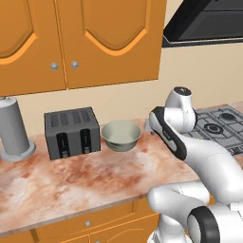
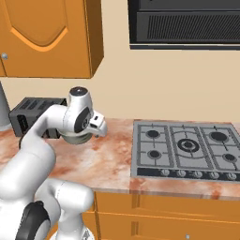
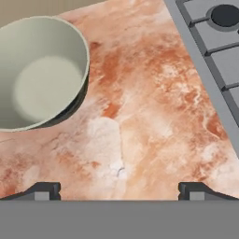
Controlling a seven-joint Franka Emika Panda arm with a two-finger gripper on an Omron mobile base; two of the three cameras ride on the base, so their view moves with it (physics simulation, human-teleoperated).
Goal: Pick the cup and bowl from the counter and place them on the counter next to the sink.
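The bowl (image 1: 121, 135) is wide, round and pale grey-green, and it stands empty on the mottled reddish counter (image 1: 71, 175) just right of a toaster. In the hand view the bowl (image 3: 37, 70) lies at the upper left. My gripper (image 3: 120, 189) is open, with its two dark fingertips (image 3: 44, 189) far apart and nothing between them. It hovers above bare counter (image 3: 154, 116), to the right of the bowl and apart from it. The cup and the sink are out of view.
A dark grey toaster (image 1: 72, 133) and a tall grey cylinder (image 1: 12, 130) stand left of the bowl. A grey gas stovetop (image 2: 187, 145) lies to the right, its edge near my hand (image 3: 210, 42). Orange wall cabinets (image 1: 71, 38) and a black hood (image 2: 187, 23) hang overhead.
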